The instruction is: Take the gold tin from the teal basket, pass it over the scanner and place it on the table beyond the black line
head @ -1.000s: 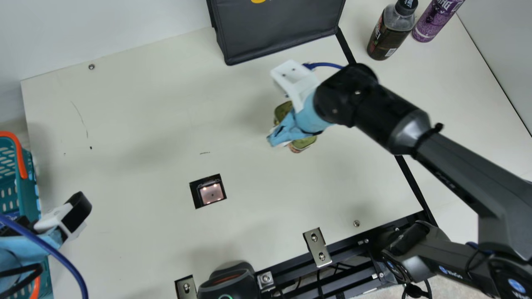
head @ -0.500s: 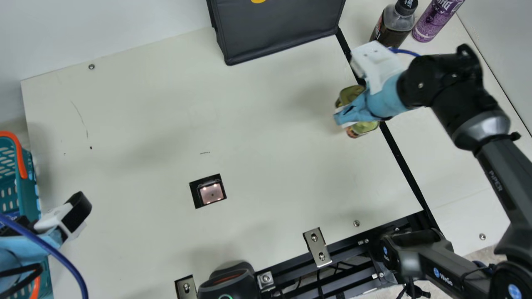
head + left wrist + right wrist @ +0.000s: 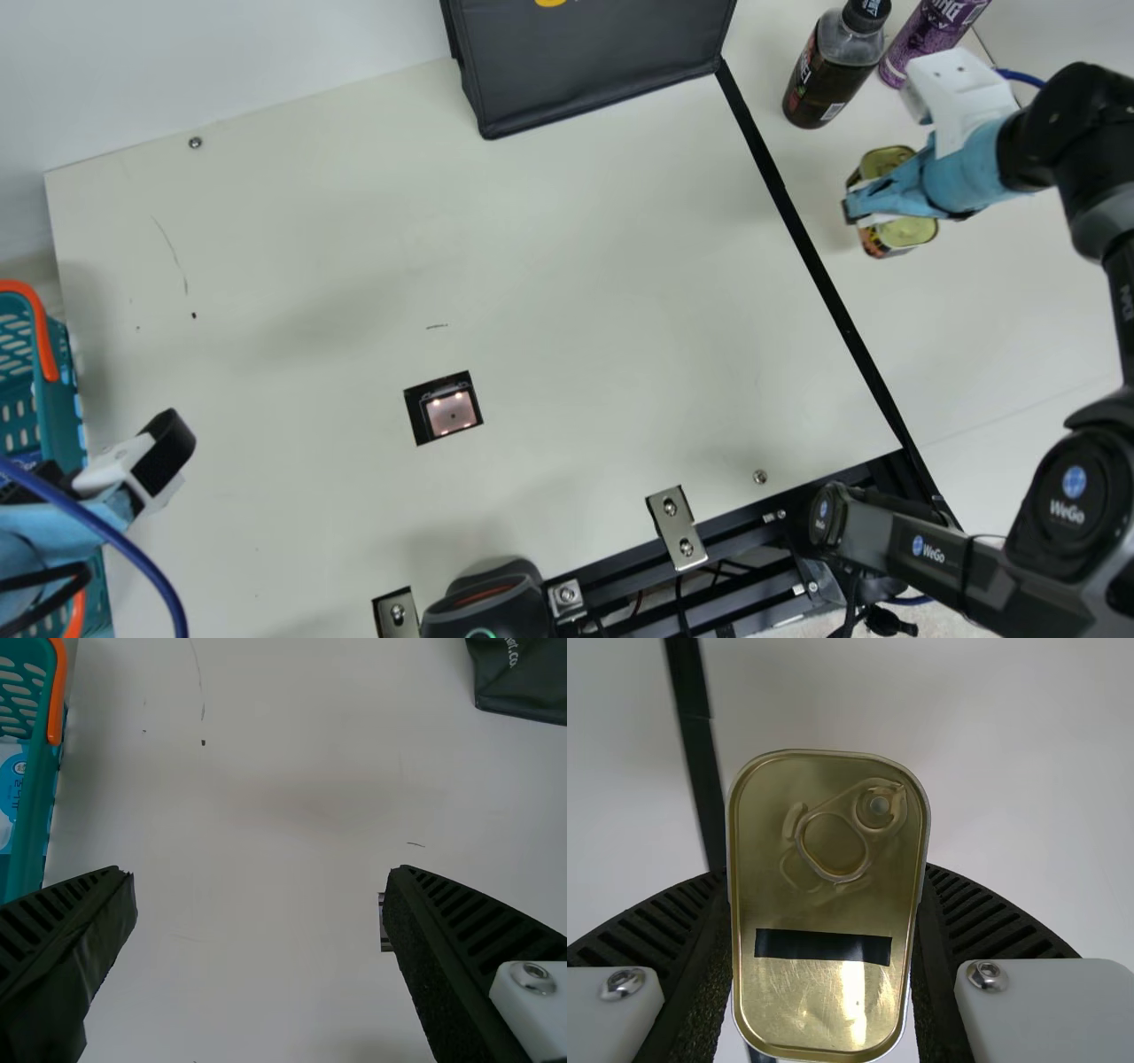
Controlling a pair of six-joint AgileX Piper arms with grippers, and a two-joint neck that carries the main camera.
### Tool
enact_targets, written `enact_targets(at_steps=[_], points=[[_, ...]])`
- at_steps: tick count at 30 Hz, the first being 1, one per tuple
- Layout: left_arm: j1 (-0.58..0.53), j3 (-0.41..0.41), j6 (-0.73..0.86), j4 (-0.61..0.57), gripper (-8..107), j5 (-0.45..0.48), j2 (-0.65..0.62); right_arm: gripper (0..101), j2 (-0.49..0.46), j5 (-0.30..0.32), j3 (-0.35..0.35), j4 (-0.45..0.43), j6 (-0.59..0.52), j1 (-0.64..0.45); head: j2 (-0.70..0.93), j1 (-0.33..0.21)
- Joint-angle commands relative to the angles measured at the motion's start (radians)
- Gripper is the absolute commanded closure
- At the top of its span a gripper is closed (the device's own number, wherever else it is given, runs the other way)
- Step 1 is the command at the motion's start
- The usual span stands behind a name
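Observation:
Beyond the black line (image 3: 828, 297), over the right part of the table, my right gripper (image 3: 873, 202) is shut on the gold tin (image 3: 908, 232). In the right wrist view, the gold tin (image 3: 824, 904) sits lid toward the camera between both fingers of my right gripper (image 3: 826, 939), its pull ring and a black strip visible. Whether it touches the table I cannot tell. At the left edge, my left gripper (image 3: 133, 470) is by the teal basket (image 3: 66, 381). The left wrist view has my left gripper (image 3: 261, 904) open, nothing between its fingers. The scanner window (image 3: 450, 413) is set in the table.
A dark bottle (image 3: 828, 75) and a purple can (image 3: 930, 35) stand behind the right gripper, close to it. A black bag (image 3: 594, 62) stands at the back. At the front edge are a black device (image 3: 487, 607) and metal brackets (image 3: 677, 527).
My right gripper has carried the gold tin rightward, from the middle of the table across the black line to its far side. The left arm has kept still.

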Motion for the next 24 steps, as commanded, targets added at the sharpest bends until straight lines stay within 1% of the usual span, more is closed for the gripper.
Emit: enact_targets(at_steps=[1, 10, 24], points=[[0.000, 0.000, 0.000, 0.000, 9, 0.000, 0.000, 101, 0.025, -0.005, -0.021, 0.001, -0.023, -0.036, -0.002, -0.029], [0.000, 0.000, 0.000, 0.000, 9, 0.000, 0.000, 101, 0.134, -0.009, -0.119, 0.001, -0.081, -0.107, -0.002, -0.029], [0.000, 0.000, 0.000, 0.000, 9, 0.000, 0.000, 101, 0.296, 0.006, -0.283, -0.001, -0.163, -0.169, -0.002, -0.029]])
